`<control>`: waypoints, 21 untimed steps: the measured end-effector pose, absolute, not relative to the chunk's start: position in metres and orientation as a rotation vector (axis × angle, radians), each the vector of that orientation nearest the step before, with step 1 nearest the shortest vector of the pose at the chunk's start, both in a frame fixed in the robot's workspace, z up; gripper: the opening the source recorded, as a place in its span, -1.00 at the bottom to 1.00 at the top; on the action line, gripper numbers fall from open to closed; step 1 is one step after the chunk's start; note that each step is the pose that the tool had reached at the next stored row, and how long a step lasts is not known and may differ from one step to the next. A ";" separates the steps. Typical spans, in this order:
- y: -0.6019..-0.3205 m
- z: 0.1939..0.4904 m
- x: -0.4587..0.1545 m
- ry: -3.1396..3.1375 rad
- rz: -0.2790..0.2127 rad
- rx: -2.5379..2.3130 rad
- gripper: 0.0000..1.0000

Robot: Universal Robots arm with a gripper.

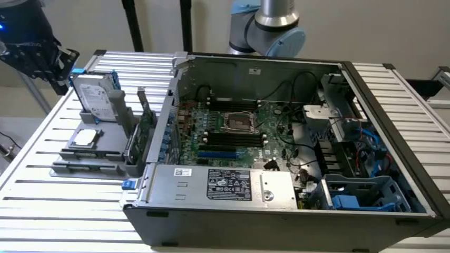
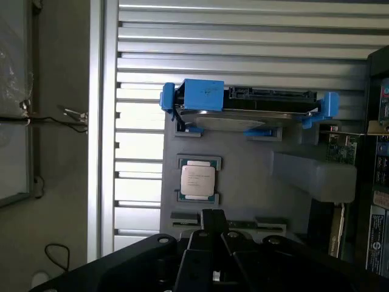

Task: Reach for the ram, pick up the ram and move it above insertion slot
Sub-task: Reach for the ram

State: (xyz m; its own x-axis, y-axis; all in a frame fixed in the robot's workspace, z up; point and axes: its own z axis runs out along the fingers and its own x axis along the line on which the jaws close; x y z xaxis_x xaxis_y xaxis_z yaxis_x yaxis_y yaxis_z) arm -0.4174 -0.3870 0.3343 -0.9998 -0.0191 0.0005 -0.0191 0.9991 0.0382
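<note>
**Gripper** (image 2: 213, 222): jaws drawn tight together, with nothing between them. It hangs over the grey fixture. In the wrist view its tips sit above the fixture's edge, on the side of the processor away from the hard drive. In the exterior view its dark body is at the upper left, above the table's corner.

**Ram** (image 1: 131, 149): a thin green stick that appears to stand on edge in the fixture, just beside the expansion card, at the exterior view's left of the computer case. It is untouched and well apart from the gripper.

**Grey fixture** (image 2: 249, 182): lies on the slatted table (image 1: 63, 221), touching or just beside the case wall.

**Hard drive** (image 1: 95, 95): silver, upright in a blue caddy at the fixture's far end.

**Processor** (image 2: 197, 179): flat in its seat, between the hard drive and the gripper's tips.

**Expansion card** (image 1: 145, 126): green and taller than the ram, upright next to the case.

**Computer case** (image 1: 281, 226): lid off, with the motherboard (image 1: 281, 118) exposed.

**Insertion slots** (image 1: 235, 138): long black sockets just beside the processor socket.

**Power supply** (image 1: 225, 184): a silver box along the near wall of the case.
</note>
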 end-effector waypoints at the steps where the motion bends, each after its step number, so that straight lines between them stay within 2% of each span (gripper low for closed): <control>1: -0.387 0.334 -0.417 -3.140 -0.060 0.030 -0.79; 7: -0.388 0.335 -0.417 -3.140 -0.060 0.030 -0.79; 21: -0.418 0.333 -0.396 -3.139 -0.060 0.032 -0.79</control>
State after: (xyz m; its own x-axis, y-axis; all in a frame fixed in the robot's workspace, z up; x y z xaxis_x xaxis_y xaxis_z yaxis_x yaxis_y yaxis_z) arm -0.3959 -0.4178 0.3328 -0.9998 -0.0204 0.0013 -0.0203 0.9991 0.0382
